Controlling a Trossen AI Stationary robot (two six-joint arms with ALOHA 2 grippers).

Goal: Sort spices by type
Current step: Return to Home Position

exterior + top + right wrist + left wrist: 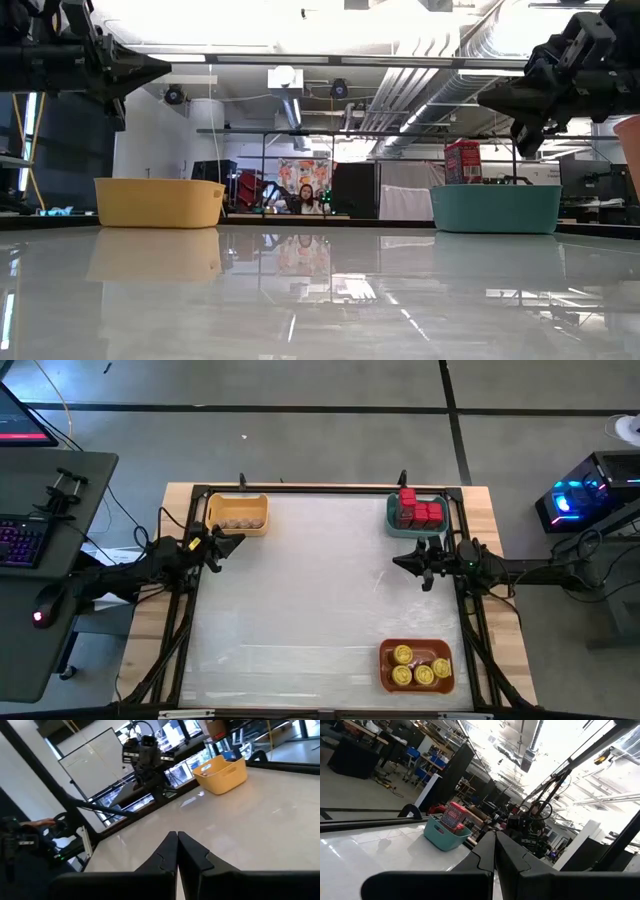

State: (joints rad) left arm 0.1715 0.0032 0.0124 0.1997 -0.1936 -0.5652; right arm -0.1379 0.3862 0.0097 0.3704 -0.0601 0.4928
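1. High view.
   - The table point(300, 620) has a glossy white top, a pale wood border and black frame rails.
   - The yellow bin point(263, 510) is smooth rounded plastic and sits at the top's upper-left corner. It holds the tan-brown jars point(238, 521) in a row.
   - The teal bin point(392, 520), at the upper-right corner, holds the red tins point(428, 514). These are boxy and packed close together.
   - The orange bin point(415, 647), at the lower right, holds the yellow-lidded jars point(423, 674), round, with lids up.
   - The left gripper point(238, 541) is just beside the yellow bin.
   - The right gripper point(398, 563) is near the teal bin.
   - The floor is grey with dark lines. A desk with a keyboard point(20, 545) stands at the left.

2. Low view.
   - The tabletop is mirror-like and reflects both bins.
   - The yellow bin point(160, 203) is on the left and the teal bin point(495, 208) on the right. One red tin point(462, 160) rises above the teal bin's rim.
   - Both grippers hang high, clear of the surface.
   - The ceiling carries metal ducts and pipes under bright lights. A person point(303, 197) sits far behind.

3. Left wrist view.
   - The left gripper's dark matte fingers point(485, 852) are pressed together and carry nothing.
   - The teal bin point(445, 837) and its tins lie ahead.

4. Right wrist view.
   - The right gripper's fingers point(192, 852) meet tip to tip with nothing between them.
   - The yellow bin point(222, 775) sits across the white top.
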